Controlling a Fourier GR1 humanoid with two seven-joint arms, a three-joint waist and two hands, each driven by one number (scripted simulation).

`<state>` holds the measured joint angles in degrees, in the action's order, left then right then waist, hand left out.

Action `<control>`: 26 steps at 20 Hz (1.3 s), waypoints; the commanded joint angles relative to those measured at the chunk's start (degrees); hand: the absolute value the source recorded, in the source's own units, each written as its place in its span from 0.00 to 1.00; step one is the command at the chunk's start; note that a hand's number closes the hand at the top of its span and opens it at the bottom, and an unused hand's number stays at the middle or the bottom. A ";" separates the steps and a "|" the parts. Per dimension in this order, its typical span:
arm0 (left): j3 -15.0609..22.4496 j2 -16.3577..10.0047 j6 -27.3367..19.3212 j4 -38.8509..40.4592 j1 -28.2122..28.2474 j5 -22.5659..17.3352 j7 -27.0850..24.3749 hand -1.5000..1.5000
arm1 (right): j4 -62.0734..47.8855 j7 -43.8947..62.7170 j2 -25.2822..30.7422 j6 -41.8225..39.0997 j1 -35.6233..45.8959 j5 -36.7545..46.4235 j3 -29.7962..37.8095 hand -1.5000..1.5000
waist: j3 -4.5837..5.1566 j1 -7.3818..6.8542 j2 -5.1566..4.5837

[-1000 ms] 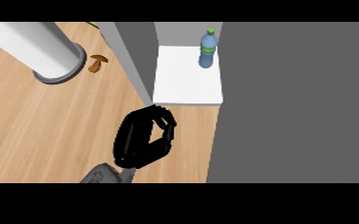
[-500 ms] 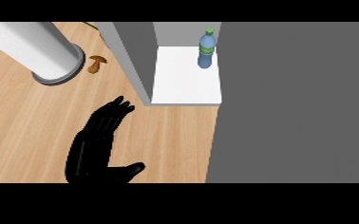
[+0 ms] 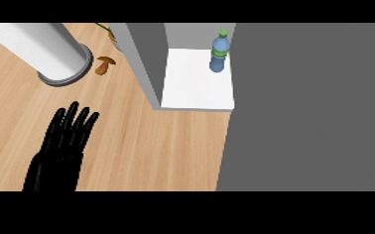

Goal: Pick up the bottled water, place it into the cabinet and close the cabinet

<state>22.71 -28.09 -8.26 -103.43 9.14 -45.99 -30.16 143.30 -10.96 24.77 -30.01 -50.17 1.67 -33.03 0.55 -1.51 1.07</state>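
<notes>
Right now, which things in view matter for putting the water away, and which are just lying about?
For the job: bottled water, already standing on the cabinet's shelf; cabinet; left hand, fingers straight, holding nothing.
Lying about: brown mushroom; grey cylinder on the floor.

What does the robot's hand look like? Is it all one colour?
The left hand is plain black all over, with long slim fingers and a broad palm. No markings or cables show on it. The right hand is out of view.
</notes>
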 commanded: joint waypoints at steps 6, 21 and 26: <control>-5.97 -6.24 6.34 -3.11 6.63 -4.27 -0.77 0.00 | 6.56 9.46 -1.09 2.05 6.10 6.95 -13.57 1.00 | 0.35 -2.16 -0.33; -10.94 -12.94 15.33 -5.07 9.54 -8.76 0.86 0.00 | 1.34 14.86 -4.45 3.97 15.43 -0.88 -15.13 1.00 | 0.34 -7.52 -2.44; -11.19 -13.40 17.72 -4.43 10.14 -9.03 0.34 0.00 | -0.10 16.50 -3.85 2.98 19.19 -1.21 -13.17 1.00 | 0.58 -9.70 -2.86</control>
<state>12.05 -40.72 7.81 -108.16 18.95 -54.69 -29.75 142.61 -0.13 23.55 -25.57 -36.05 -0.28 -36.52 1.01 -9.83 -1.37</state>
